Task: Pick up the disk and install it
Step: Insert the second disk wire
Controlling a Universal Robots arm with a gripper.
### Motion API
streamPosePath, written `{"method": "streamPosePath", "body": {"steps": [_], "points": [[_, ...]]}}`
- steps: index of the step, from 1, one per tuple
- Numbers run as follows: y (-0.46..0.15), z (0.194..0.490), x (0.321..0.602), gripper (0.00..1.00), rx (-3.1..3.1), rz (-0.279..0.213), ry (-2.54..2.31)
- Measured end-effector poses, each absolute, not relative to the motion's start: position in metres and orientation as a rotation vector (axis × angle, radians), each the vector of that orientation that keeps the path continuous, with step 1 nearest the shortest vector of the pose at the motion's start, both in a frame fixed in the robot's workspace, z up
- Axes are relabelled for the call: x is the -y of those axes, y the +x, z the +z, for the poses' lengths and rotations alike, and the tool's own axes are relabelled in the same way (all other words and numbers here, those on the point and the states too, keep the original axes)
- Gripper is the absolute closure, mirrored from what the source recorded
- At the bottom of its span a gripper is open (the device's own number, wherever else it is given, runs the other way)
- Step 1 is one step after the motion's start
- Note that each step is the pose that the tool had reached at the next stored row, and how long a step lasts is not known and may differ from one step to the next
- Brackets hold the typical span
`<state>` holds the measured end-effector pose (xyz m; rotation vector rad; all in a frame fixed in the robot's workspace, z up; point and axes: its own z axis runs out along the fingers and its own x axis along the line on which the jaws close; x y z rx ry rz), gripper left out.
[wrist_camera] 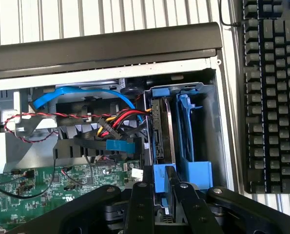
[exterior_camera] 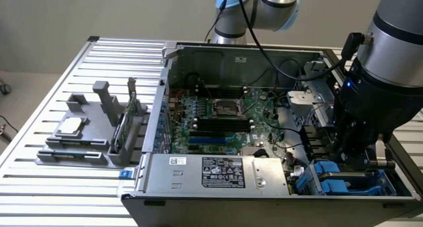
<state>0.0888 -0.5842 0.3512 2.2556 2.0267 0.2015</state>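
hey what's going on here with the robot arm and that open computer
A robot arm has its gripper down in the drive bay corner of an open desktop computer case lying on a slatted metal table. The fingers are closed on the blue-framed disk, which stands on edge in the bay beside another blue carrier. So the disk is already picked up and sits in its slot with the gripper holding it. A keyboard lies next to the case.
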Motion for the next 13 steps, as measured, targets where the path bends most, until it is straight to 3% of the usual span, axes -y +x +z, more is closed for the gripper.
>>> {"method": "streamPosePath", "body": {"steps": [13], "points": [[0.0896, 0.3567, 0.5806, 0.76, -2.020, 0.192, 2.268]]}}
